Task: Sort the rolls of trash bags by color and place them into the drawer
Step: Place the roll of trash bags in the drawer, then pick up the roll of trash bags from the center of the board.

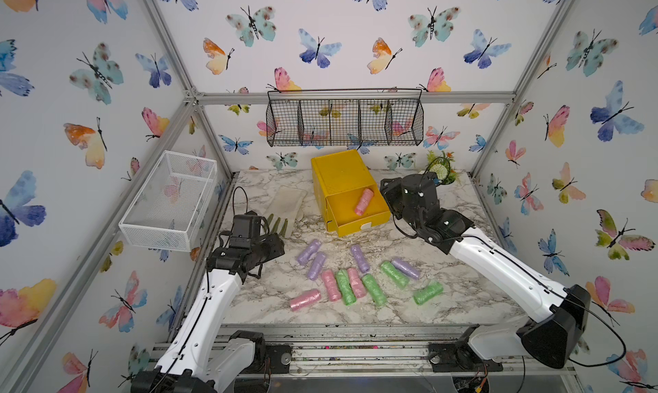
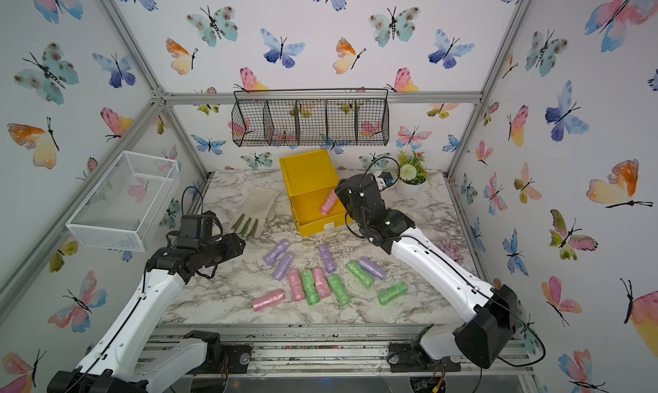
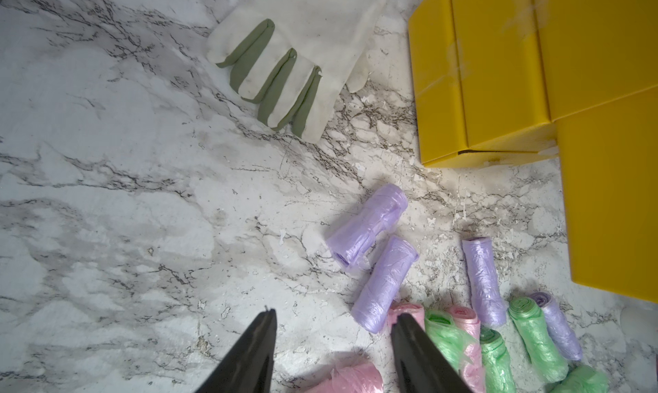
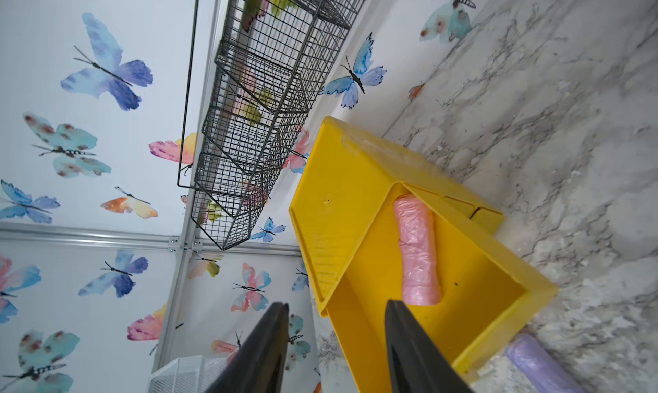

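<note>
Hovering at the pulled-out drawer [image 1: 347,228] of a yellow chest [image 1: 338,174], the right claw [image 4: 336,304] stands open and empty. One pink roll [image 1: 364,201] lies loose inside the drawer, clear of the claw's fingers. The left claw [image 3: 334,313] hangs open above the marble desk [image 1: 270,291], gripping nothing, just beside the scatter in front of the chest: four purple rolls [image 1: 316,265], four green rolls [image 1: 345,287] and three pink rolls [image 1: 305,299]. A pale glove [image 1: 285,204] lies flat beside the chest, on the left arm's side.
</note>
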